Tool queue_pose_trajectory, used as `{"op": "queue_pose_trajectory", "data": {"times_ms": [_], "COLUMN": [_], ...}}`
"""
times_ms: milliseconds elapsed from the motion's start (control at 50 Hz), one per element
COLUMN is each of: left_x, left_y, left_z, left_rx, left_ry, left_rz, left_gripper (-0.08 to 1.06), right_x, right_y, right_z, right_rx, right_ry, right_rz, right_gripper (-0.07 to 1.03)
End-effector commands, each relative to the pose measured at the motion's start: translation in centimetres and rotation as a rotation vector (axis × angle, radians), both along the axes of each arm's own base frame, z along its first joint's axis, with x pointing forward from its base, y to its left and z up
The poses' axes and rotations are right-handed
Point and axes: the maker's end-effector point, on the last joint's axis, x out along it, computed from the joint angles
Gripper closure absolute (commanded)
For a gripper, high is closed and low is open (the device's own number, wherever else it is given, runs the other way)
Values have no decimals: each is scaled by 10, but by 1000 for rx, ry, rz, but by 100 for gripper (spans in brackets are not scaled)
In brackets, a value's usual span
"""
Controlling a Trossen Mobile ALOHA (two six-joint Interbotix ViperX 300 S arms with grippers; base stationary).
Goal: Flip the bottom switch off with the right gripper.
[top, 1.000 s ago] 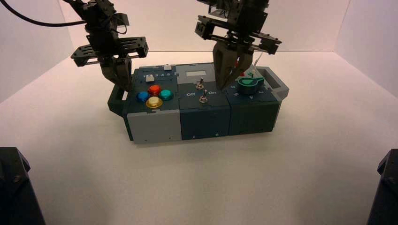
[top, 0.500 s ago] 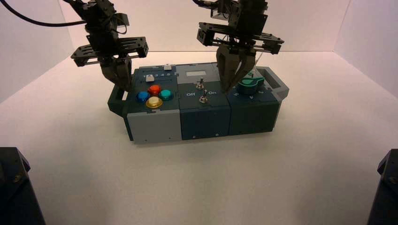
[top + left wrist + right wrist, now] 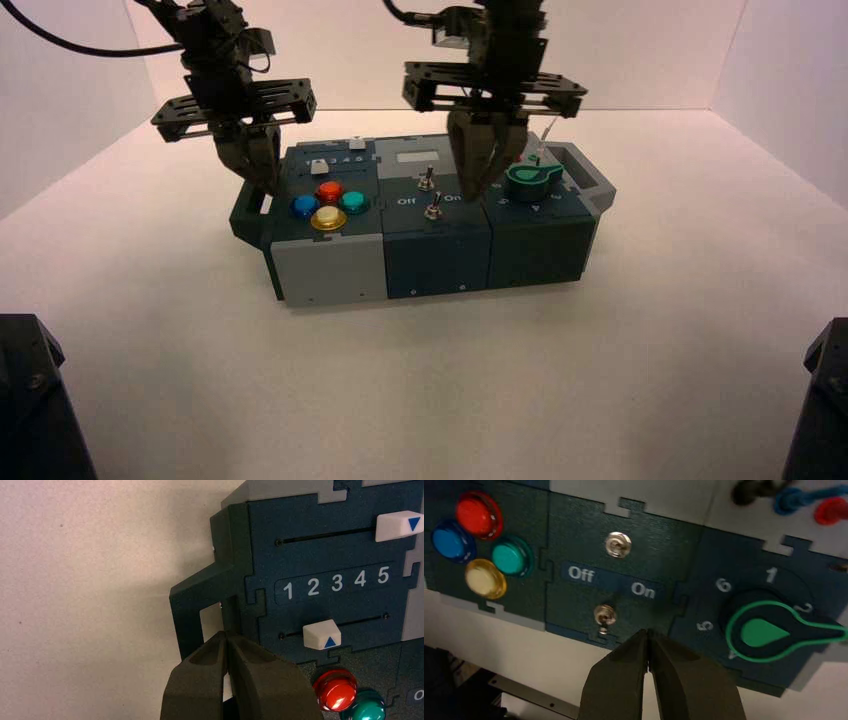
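The right gripper (image 3: 476,190) hangs over the middle of the box (image 3: 430,255), its two dark fingers (image 3: 624,680) pressed together at the tips and holding nothing. In the right wrist view the closed tips sit just beside the bottom switch (image 3: 604,616), on the side marked "On", apart from the lever and not touching it. The bottom switch (image 3: 434,210) is a small silver toggle on a round nut, set in the dark centre panel near the box's front edge, below the "Off" and "On" lettering (image 3: 611,581); which way its lever leans cannot be told for sure. The second silver toggle (image 3: 618,544) stands above that lettering, toward the box's back edge.

Right of the gripper lies the green knob (image 3: 769,632), ringed by numbers on the box's right panel. On the left panel are the red button (image 3: 476,514), the blue button (image 3: 451,541), the teal button (image 3: 510,557) and the yellow button (image 3: 485,578).

The left gripper (image 3: 226,645) waits at the box's left edge, its fingers shut and empty, by the dark handle (image 3: 192,610). Near it the lower white slider (image 3: 321,635) sits below the 2 and the upper white slider (image 3: 398,525) past the 5.
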Motion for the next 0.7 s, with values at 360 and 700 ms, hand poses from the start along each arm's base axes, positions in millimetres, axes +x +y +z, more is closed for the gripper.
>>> {"op": "queue_pose_trajectory", "data": {"times_ms": [360,700], "left_x": [-6,-6], "left_y": [-2,-1], "left_z": [-17,-17], "left_rx": [20,21], "left_ry": [28,29], "left_rz": [-49,-50], "left_gripper": [101,101], "right_x": [5,8], "right_y": [16,19], "right_z": [2,2], "right_rx": [15,16], "right_ry": [-13,-16], "right_rz": [-3,-2], "right_gripper": [98,98]}}
